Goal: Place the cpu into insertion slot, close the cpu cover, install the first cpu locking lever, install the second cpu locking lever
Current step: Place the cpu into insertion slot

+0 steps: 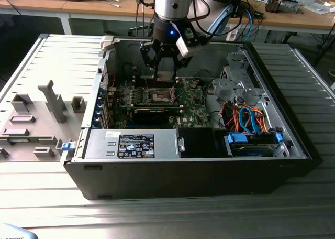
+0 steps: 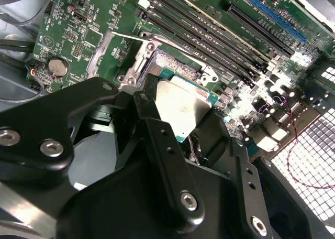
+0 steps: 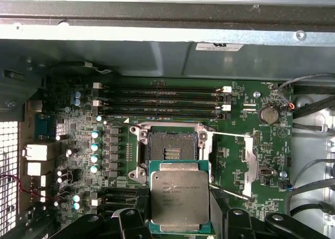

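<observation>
Chip (image 3: pixel 179 197) clamped flat between gripper (image 1: pixel 165 71) fingers, hovering just off bare socket (image 3: pixel 171 147), not seated. Arm points straight down into open computer case (image 1: pixel 209 176), above socket.

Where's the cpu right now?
The cpu is clamped in the gripper, over the middle of the open computer case in the exterior view. In the first wrist view it sits just beside the empty insertion slot, not seated.
</observation>
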Controlling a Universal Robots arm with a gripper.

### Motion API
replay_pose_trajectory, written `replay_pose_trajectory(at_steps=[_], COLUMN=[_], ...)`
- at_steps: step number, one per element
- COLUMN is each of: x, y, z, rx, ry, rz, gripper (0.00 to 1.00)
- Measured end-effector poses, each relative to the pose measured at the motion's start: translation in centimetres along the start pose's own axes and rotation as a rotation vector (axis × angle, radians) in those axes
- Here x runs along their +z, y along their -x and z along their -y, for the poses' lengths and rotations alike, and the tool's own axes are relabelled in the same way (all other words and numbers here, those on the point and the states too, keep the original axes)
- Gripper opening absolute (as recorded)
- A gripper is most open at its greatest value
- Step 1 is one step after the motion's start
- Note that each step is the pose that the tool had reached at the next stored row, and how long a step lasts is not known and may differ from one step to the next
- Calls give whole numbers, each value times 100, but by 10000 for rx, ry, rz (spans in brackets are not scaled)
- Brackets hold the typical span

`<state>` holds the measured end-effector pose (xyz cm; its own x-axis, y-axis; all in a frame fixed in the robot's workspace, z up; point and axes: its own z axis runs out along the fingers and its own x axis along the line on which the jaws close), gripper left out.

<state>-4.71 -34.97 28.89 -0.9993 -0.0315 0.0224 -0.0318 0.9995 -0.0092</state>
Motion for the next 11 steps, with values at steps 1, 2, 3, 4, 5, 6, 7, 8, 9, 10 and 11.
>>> replay_pose_trajectory(at_steps=[1,2,3,4,5,6,7,8,9,10,11], x=[2,4,8,9,11,13,15,17,18,20,20], y=[0,0,0,0,0,0,0,0,0,0,0], z=[0,0,0,0,0,0,0,0,0,0,0], rx=[0,0,0,0,0,0,0,0,0,0,0], ry=[0,-1,0,0,0,0,0,0,-1,-1,-1], rz=[0,0,0,0,0,0,0,0,0,0,0], gripper=[55,55,55,55,55,55,55,55,55,55,55])
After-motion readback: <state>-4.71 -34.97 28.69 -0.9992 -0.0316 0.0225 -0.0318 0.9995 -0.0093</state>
